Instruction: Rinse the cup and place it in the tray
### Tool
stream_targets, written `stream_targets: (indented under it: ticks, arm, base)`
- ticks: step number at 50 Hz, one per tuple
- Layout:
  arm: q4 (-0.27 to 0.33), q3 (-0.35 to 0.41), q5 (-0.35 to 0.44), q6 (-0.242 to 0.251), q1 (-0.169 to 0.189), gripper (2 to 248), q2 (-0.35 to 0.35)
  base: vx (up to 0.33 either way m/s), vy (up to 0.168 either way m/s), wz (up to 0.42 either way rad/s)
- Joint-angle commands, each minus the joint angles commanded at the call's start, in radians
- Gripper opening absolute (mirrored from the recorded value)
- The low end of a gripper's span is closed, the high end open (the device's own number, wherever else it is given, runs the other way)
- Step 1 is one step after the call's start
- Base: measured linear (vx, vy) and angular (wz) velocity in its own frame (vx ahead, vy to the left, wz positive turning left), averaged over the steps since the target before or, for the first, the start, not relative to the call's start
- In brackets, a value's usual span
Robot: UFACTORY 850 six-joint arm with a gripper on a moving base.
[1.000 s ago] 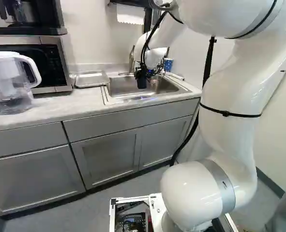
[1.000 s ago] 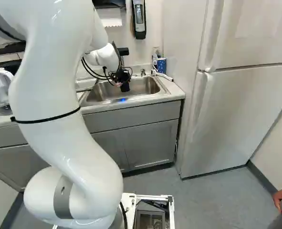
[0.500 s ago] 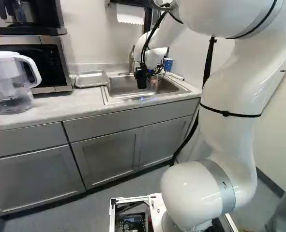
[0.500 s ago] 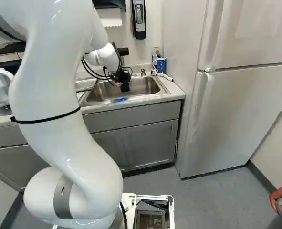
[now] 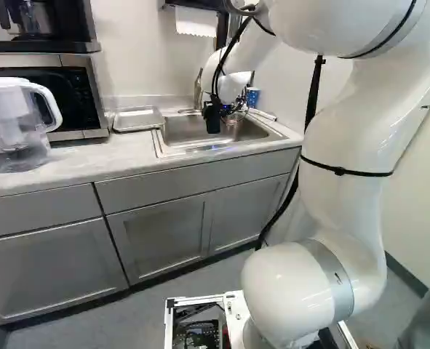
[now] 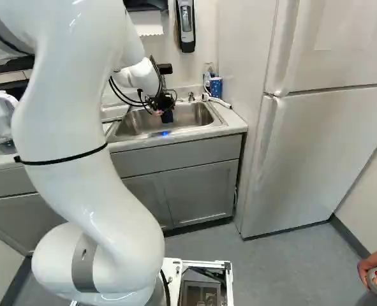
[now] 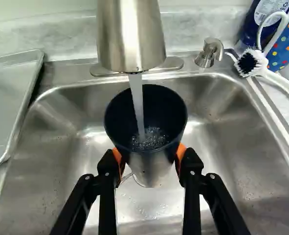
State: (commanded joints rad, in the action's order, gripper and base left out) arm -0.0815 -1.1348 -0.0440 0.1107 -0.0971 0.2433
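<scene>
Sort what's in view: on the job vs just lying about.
On the job: cup, under the stream; gripper holding it; faucet, running; sink; tray.

Lying about: scrub brush; blue bottle; polka-dot container; water pitcher; microwave.

No words, numbers or signs can be read. A white paper-like label with fine dark print (image 7: 271, 7) is on the dark blue, glossy bottle (image 7: 251, 23), which stands on the pale, marbled counter (image 6: 231, 119) near the back right corner of the rectangular steel sink (image 7: 227, 147); its lettering is too small to make out.
</scene>
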Motion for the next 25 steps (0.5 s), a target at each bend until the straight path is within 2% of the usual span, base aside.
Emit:
stream_targets:
  ticks: [25]
  arm:
    - [0.0, 0.0, 0.0, 0.0, 0.0, 121, 0.0]
  base:
    - [0.0, 0.0, 0.0]
